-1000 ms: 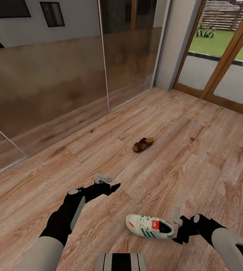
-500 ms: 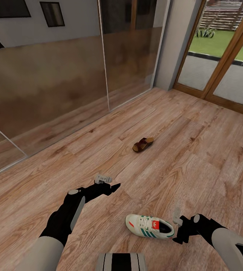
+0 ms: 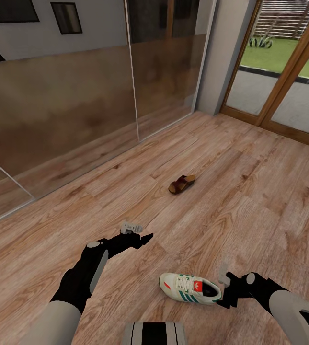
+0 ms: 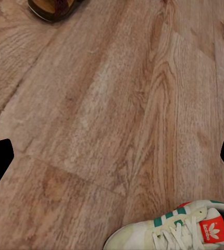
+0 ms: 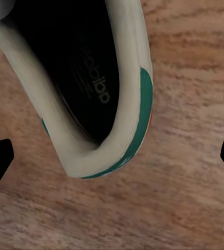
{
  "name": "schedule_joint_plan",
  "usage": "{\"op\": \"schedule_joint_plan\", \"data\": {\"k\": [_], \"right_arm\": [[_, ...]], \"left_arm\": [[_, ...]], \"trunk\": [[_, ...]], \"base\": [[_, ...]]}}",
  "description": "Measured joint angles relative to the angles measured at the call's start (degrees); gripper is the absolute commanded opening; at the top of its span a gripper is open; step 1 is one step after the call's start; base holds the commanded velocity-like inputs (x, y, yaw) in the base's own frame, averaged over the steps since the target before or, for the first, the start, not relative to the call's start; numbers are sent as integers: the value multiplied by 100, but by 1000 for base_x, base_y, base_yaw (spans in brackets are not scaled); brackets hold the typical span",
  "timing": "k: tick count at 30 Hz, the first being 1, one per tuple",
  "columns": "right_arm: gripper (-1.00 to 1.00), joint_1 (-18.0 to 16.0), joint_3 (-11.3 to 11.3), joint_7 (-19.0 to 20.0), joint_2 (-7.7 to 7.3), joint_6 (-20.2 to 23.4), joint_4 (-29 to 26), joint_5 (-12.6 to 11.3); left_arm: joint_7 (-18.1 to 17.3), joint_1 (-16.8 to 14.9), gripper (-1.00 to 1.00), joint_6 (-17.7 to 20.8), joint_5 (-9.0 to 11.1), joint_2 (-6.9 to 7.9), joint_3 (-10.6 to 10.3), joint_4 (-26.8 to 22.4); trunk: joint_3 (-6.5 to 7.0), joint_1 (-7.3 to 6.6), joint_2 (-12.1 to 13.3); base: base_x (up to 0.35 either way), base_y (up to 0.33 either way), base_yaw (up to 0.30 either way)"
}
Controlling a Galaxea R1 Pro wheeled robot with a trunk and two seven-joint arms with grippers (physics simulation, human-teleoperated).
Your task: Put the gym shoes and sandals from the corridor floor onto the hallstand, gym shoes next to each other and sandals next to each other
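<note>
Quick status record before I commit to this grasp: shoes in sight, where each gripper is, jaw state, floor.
gym shoe: one in sight, upright on the floor, heel toward the right gripper
sandal: one in sight, farther ahead on the floor, apart from the sneaker
right gripper: at the sneaker's heel, jaws open, holding nothing; wrist view looks into the heel opening
left gripper: above bare floor beside the sneaker, jaws open, empty
corridor floor: wood planks
</note>
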Motion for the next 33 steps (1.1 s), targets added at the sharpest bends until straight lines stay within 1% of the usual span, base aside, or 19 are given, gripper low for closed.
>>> {"op": "schedule_joint_plan", "data": {"k": [4,15,20,33], "right_arm": [[100,1,0,-1,-1,-111,4,-1],[100,0,1,0,0,-130,4,0],[100,0,2,0,0,-130,4,1],[100,1,1,2,0,-130,2,0]], "left_arm": [[0,0,100,0,-1,0,2,0],[0,0,100,0,3,0,-1,0],[0,0,100,0,3,0,-3,0],[0,0,100,0,5,0,-4,0]], "trunk": [[0,0,0],[0,0,0],[-113,13,-6],[-148,13,-7]], "base": [[0,0,0],[0,0,0],[0,0,0],[0,0,0]]}}
